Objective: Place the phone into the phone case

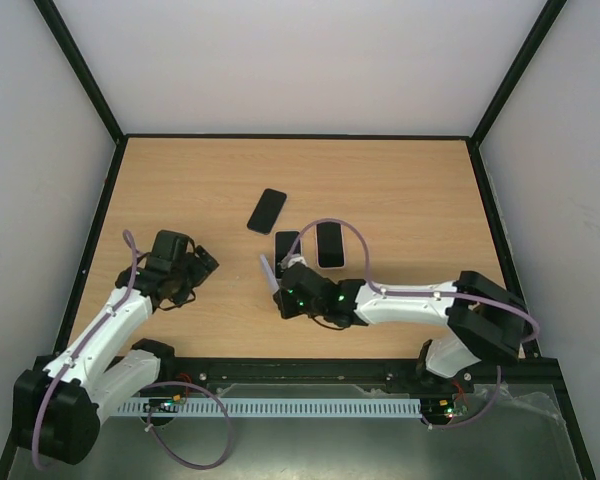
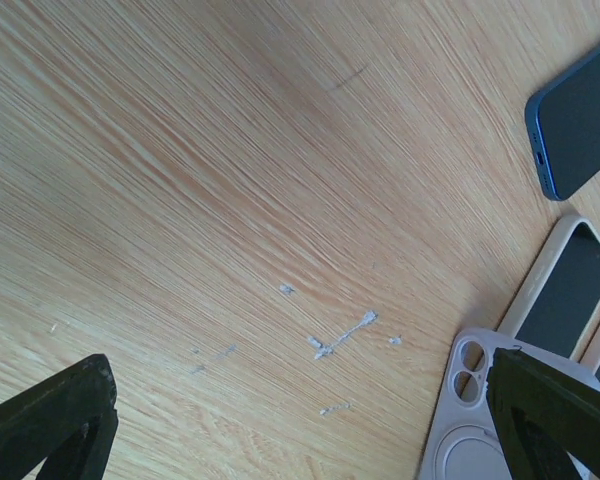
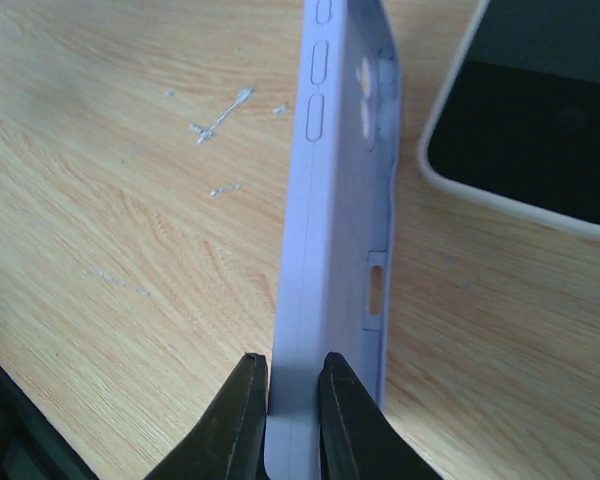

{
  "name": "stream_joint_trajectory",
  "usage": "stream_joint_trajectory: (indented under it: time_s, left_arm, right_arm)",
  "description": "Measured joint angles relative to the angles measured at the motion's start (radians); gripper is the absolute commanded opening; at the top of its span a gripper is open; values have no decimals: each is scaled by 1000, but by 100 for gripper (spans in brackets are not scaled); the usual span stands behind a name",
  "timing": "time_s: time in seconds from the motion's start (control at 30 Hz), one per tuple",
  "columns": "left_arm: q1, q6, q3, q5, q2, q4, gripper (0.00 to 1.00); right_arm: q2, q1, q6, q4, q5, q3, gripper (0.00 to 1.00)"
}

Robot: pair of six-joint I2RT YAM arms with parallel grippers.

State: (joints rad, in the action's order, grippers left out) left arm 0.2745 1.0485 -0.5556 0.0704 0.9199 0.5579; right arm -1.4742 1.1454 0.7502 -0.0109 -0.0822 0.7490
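1. Right hand [image 3: 292, 365], at the bottom of the right wrist view: both black fingers press on one side wall of the phone case [image 3: 330, 200], pinching it.
2. Case is held on its side above the bench [image 1: 400, 190]. Long axis runs from the fingers toward 12 o'clock, lens-cutout end farthest from cam.
3. Case mat'l: pale lilac, smooth, matte, rounded corners. Three oval button bumps on the wall facing cam, and a slot cutout lower on the far wall.
4. Blue phone [image 1: 267, 210] lies flat, dark glass up, at approx 12 o'clock of the case in the top view and apart from it. Long axis tilts toward 1 o'clock.
5. Cased phone [image 3: 520, 130] w/ white rim lies flat, dark screen up, at 2 o'clock of the held case. Near, not touching.
6. Left hand [image 1: 195, 272] sits at the 9 o'clock side of the bench, black fingers [image 2: 50, 420] spread wide w/ nothing btw them.
7. Only the left wrist view shows the case's back: two round lens holes and a ring. Top view gives just a thin pale sliver. Only the right wrist view shows the grip.
8. Bench is light wood grain w/ white scuff flecks [image 2: 340, 335].
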Motion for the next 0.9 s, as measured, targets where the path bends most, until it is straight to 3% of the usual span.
stream_joint_trajectory:
  time_s: [0.3,0.5,0.53,0.8,0.9]
  left_arm:
    - [-12,-48,36,35,1,-13,99]
    - [-12,-129,49,98,-15,-85,99]
    - [-12,-143,56,109,-23,-101,99]
    - [-11,-234,67,183,18,-243,99]
    - [-11,-263,38,198,101,-281,99]
  right_arm:
    - [-150,106,-5,9,18,85,31]
    - [-154,113,1,44,-10,80,42]
    - [-150,113,0,44,-2,79,45]
    - [37,111,5,18,105,20,99]
    - [128,111,9,-1,143,2,98]
